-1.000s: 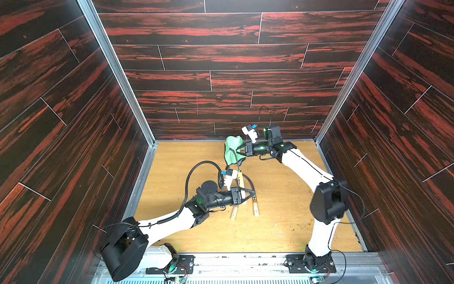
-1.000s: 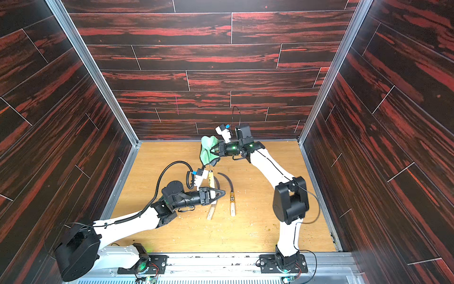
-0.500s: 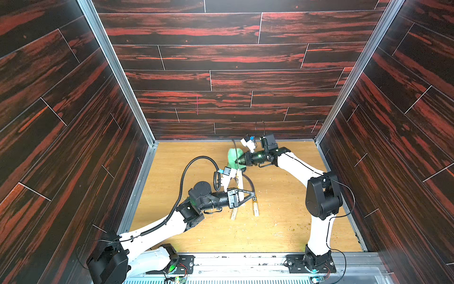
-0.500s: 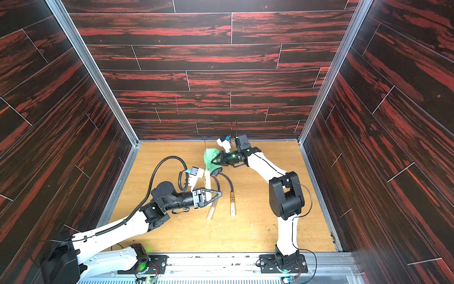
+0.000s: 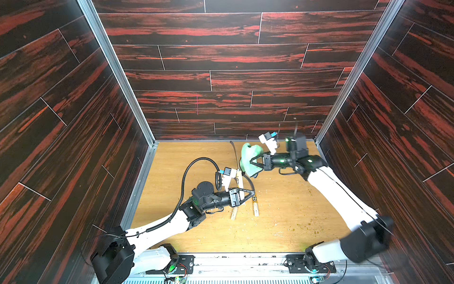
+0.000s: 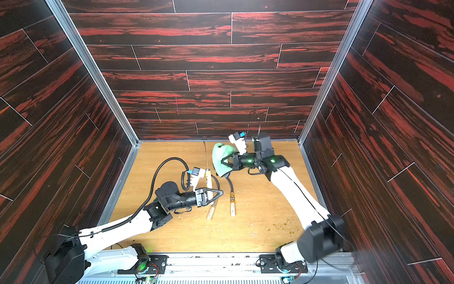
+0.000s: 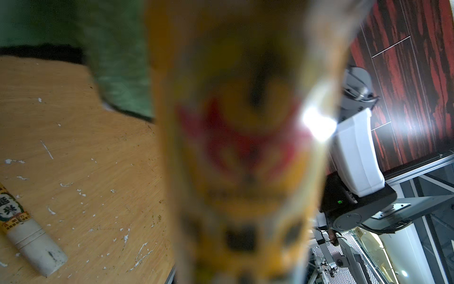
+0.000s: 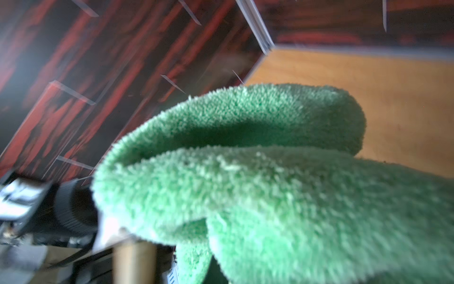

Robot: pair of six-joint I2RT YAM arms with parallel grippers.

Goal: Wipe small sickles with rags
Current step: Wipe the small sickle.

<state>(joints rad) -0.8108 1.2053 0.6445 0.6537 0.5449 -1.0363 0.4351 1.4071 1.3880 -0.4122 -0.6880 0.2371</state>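
- The left pincer [image 5: 251, 192] is clamped on the pale handle of a sickle [image 5: 240, 180]. Its thin dark blade runs away from the pincer toward the back wall [image 5: 233, 81].
- In the left wrist view that handle fills the middle, blurred, with a yellow label on it.
- A second sickle [image 5: 234, 213] lies on the counter [image 5: 294, 209] under the left pincer. Its handle end shows on the side nearer the robot's base, and part of its dark blade on the far side.
- A third sickle [image 5: 256, 207] lies on the counter just past the left pincer's tips. It has a yellow-black band on the handle, and its curved blade reaches toward the right pincer.
- The right pincer [image 5: 253, 162] is closed on the green rag [image 5: 248, 153], which bunches around its tips and hangs clear of the counter.
- The rag is just beside the held sickle, where blade meets handle. Whether they touch cannot be told.
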